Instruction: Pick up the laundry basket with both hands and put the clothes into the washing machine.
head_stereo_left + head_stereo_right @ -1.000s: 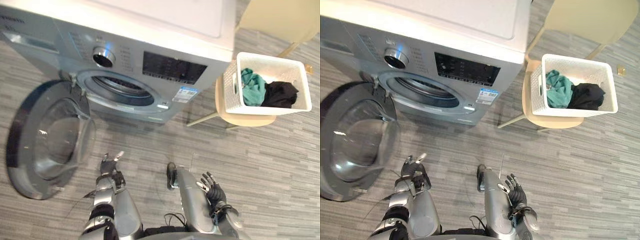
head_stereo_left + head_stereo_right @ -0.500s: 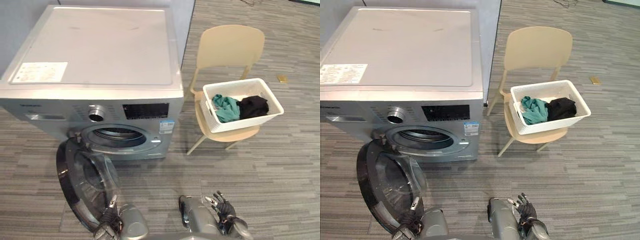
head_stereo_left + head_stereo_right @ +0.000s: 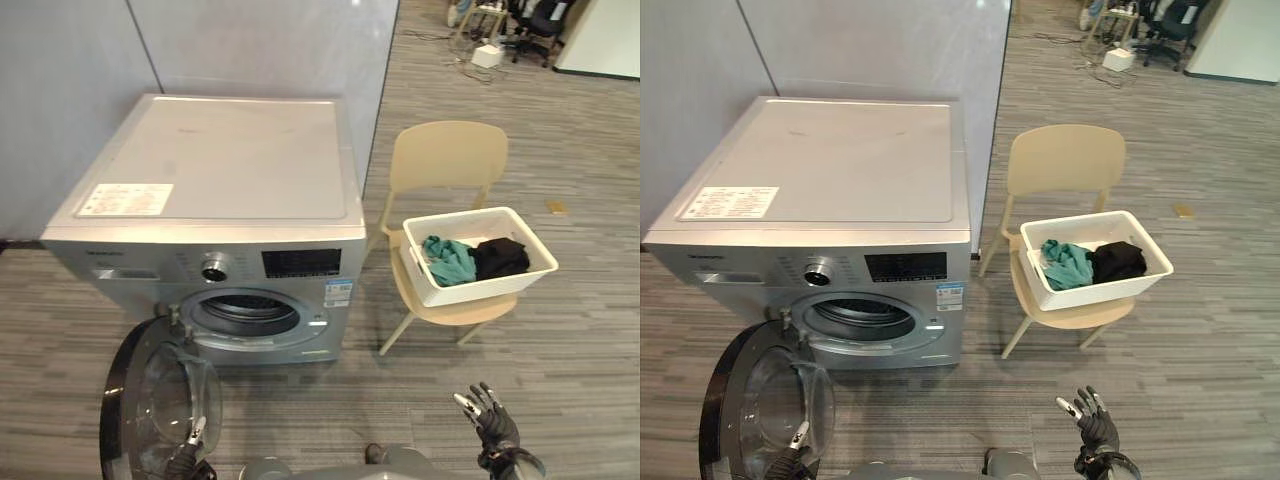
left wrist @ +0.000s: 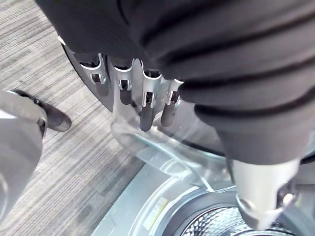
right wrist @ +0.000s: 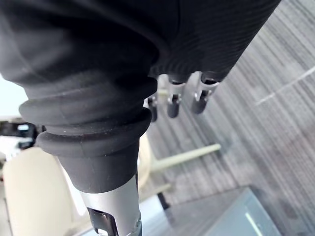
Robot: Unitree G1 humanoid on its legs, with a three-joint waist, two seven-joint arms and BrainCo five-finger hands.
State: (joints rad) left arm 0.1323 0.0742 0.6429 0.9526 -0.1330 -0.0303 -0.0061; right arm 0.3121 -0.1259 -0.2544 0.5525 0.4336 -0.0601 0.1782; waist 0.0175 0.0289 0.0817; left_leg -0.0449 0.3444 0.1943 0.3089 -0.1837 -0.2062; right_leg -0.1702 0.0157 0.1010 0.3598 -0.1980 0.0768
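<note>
Right hand (image 3: 495,428): fingers spread, empty, well apart from laundry basket (image 3: 482,287).
Left hand (image 4: 147,96): fingers relaxed, empty, near open door (image 3: 112,400).
Laundry basket: white, on beige chair (image 3: 447,160) beside washing machine (image 3: 215,165); holds teal garment (image 3: 448,260), black garment (image 3: 500,257).
Washing machine: drum opening exposed.

Grey striped floor (image 3: 590,340) runs throughout, with a pale grey panelled wall (image 3: 250,45) at 11 o'clock. A beige chair (image 3: 447,158) stands at 1 o'clock.

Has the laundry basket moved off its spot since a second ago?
No. The laundry basket still sits on the chair beside the washing machine; only the camera shifted.
</note>
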